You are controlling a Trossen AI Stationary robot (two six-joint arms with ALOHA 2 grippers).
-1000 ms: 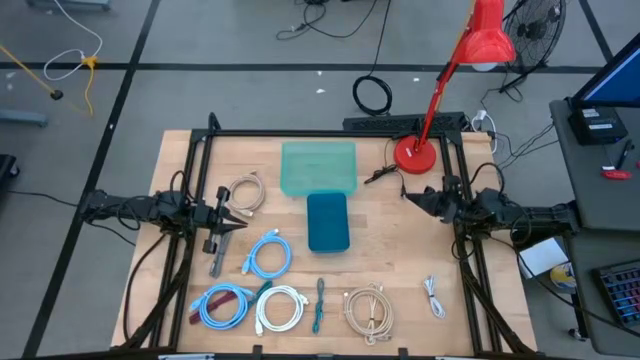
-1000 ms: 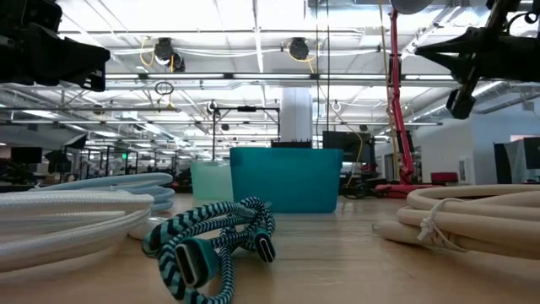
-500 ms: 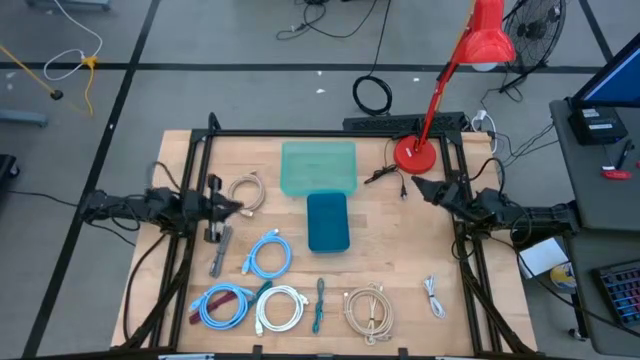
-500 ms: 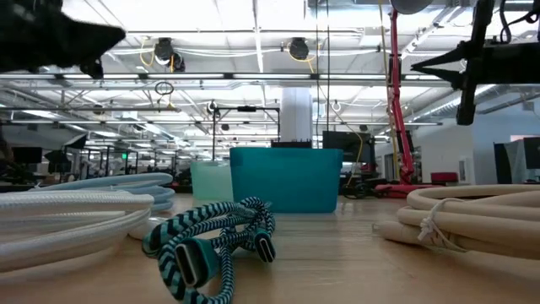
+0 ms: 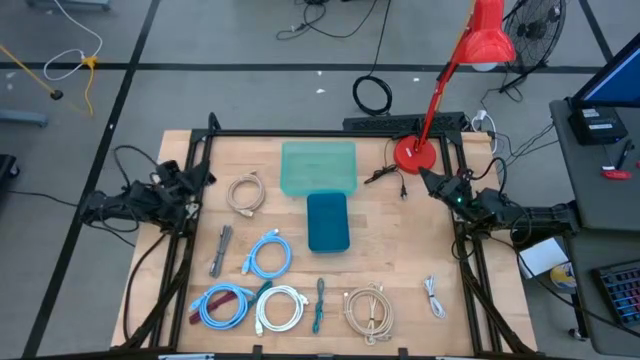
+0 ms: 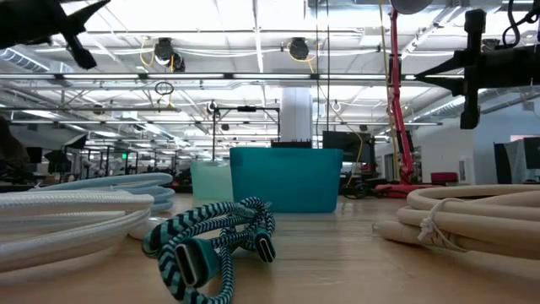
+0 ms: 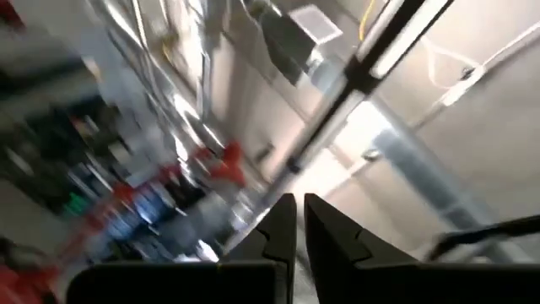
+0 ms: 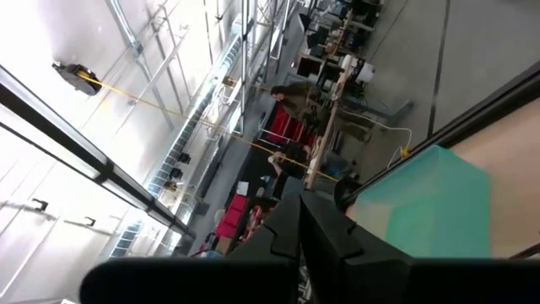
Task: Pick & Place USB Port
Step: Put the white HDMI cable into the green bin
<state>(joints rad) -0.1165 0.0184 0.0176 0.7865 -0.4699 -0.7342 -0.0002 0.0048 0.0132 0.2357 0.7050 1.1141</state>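
Note:
Several coiled USB cables lie flat on the wooden table: a beige one [image 5: 245, 193], a light blue one [image 5: 268, 253], a white one [image 5: 280, 308] and a teal braided one [image 5: 319, 303], whose plugs show in the low view [image 6: 198, 253]. A dark teal bin [image 5: 327, 221] stands mid-table, with a pale teal bin [image 5: 318, 167] behind it. My left gripper [image 5: 200, 172] hangs shut and empty at the table's left edge, tipped upward [image 7: 298, 201]. My right gripper [image 5: 425, 178] is shut and empty at the right edge [image 8: 301, 203].
A red desk lamp [image 5: 415, 152] stands at the far right corner. A grey cable [image 5: 220, 250], a blue coil [image 5: 222, 305], a beige coil [image 5: 368, 310] and a small white cable [image 5: 433, 295] lie along the near half. Black frame rails [image 5: 195, 230] run along both sides.
My left gripper has risen, swung back toward the table's far left corner, tipped upward and rolled about its own line. My right gripper has turned at the wrist toward the far edge while staying in place. The cables and bins have not moved.

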